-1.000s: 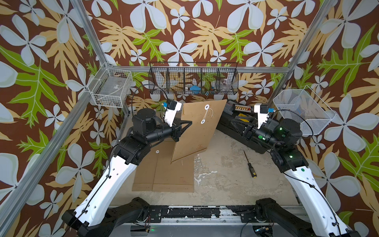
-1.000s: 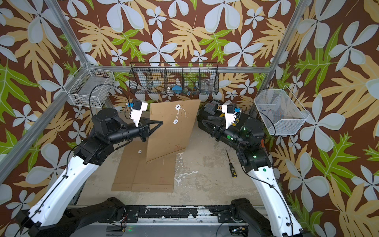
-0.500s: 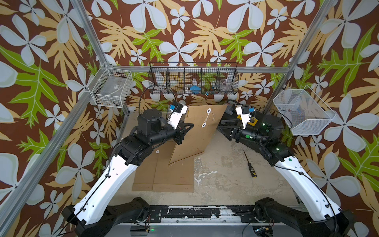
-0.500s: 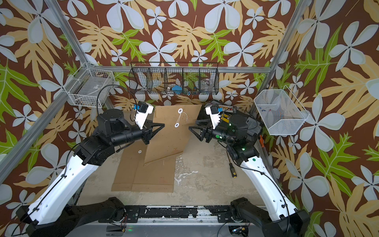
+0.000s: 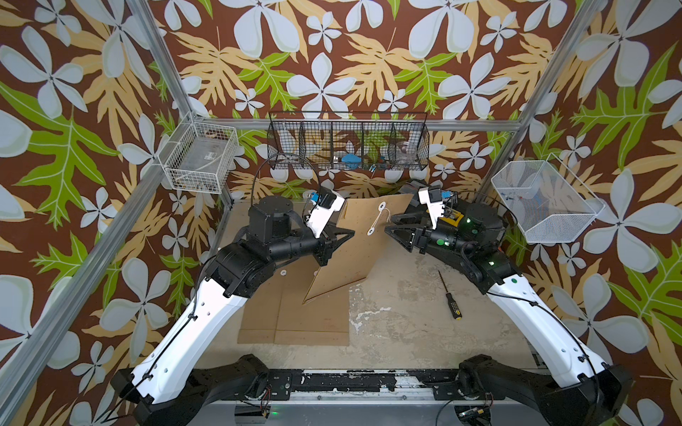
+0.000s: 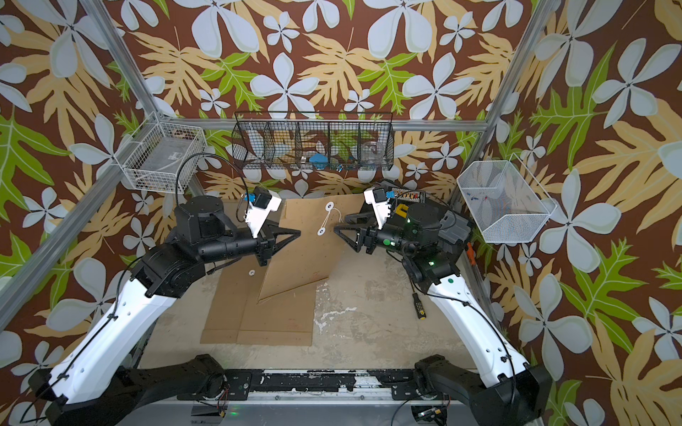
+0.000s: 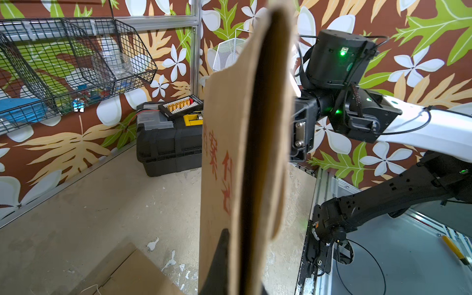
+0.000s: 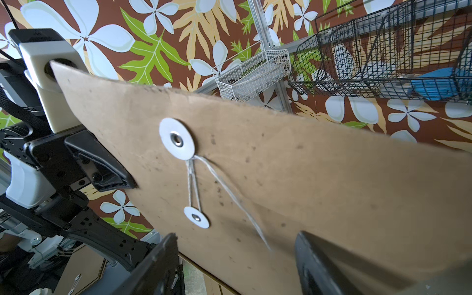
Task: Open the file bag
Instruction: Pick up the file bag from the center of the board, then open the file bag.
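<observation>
The file bag (image 5: 354, 254) is a brown paper envelope held upright above the table, seen in both top views (image 6: 306, 254). My left gripper (image 5: 347, 234) is shut on its left edge, and the left wrist view shows the file bag (image 7: 245, 153) edge-on between the jaws. A white string (image 8: 194, 186) runs from the upper disc (image 8: 176, 138) to the lower disc (image 8: 196, 217), with a loose end trailing toward my right gripper (image 8: 236, 237). That right gripper (image 5: 387, 228) is open, close to the bag's face, with the loose end between its fingers and nothing gripped.
More brown file bags (image 5: 295, 317) lie flat on the table under the raised one. A screwdriver (image 5: 448, 295) lies to the right. A black toolbox (image 7: 166, 143) stands at the back. A black wire basket (image 5: 348, 145) and white baskets (image 5: 201, 158) (image 5: 546, 203) hang on the walls.
My right gripper has swung left from the toolbox to the bag's face and opened wider. My left arm has shifted the held bag slightly right.
</observation>
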You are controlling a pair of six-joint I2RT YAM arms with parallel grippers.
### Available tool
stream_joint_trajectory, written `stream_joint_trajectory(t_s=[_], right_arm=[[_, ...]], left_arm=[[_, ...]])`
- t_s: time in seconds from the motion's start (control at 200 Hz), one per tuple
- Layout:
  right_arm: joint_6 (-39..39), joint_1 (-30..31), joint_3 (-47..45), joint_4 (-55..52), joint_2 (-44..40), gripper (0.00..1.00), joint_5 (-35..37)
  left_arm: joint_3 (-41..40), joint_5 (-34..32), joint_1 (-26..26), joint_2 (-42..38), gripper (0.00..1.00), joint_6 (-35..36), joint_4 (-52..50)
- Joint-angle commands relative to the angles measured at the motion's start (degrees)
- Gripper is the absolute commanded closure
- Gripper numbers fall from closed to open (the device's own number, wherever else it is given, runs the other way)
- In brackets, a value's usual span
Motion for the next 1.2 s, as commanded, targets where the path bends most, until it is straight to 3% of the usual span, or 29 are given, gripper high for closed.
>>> stream_joint_trajectory(t_s=[0.0,1.196], right_arm=[[0.53,0.26,0.74,2.38,0.51,0.29,-0.77],[0.41,2.68,3.34,0.63,3.96,0.76,2.61]], left_arm=[[0.41,2.9,-0.17,-0.05,1.0,1.06,0.84],[-0.45,5.34,-0.62,-0.23,1.0,2.21,-0.01]])
